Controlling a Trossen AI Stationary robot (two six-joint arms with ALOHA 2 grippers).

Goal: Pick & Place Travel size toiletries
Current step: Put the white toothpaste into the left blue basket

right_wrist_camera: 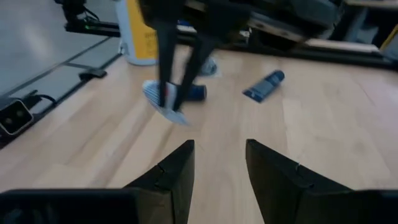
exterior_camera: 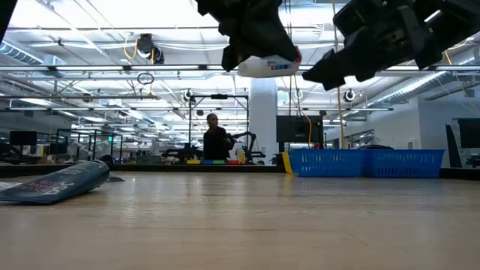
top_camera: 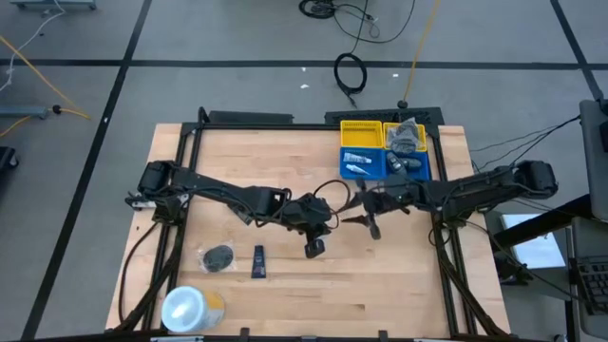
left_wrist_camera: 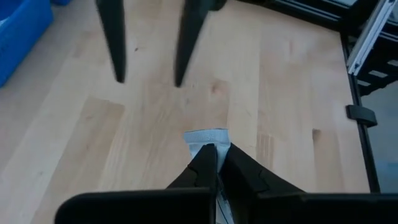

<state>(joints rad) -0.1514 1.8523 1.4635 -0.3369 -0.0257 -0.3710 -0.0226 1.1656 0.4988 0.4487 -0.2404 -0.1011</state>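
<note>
My left gripper point(top_camera: 313, 245) hangs over the table's middle, shut on a small white tube with blue print point(exterior_camera: 268, 66). My right gripper point(top_camera: 372, 226) hovers just to its right, open and holding nothing; its fingers point(right_wrist_camera: 217, 165) point toward the held tube point(right_wrist_camera: 166, 102). A dark navy tube point(top_camera: 258, 261) and a dark grey round flat piece point(top_camera: 217, 256) lie flat on the table near the front left. More toiletries lie in the yellow and blue bins point(top_camera: 385, 149) at the far edge. My left gripper pinches the white tube between its two fingers, which point down from above. The tube's flat crimped end point(left_wrist_camera: 208, 138) sticks out just past the fingertips. The tube is lifted clear of the table and lies roughly level under the fingers point(exterior_camera: 268, 66).
A large white-and-yellow roll point(top_camera: 190, 309) stands at the near left corner. Bare wood spreads between the two arms and the near edge. The blue bins point(exterior_camera: 364, 161) sit far right. A person point(exterior_camera: 216, 141) is in the room beyond the table.
</note>
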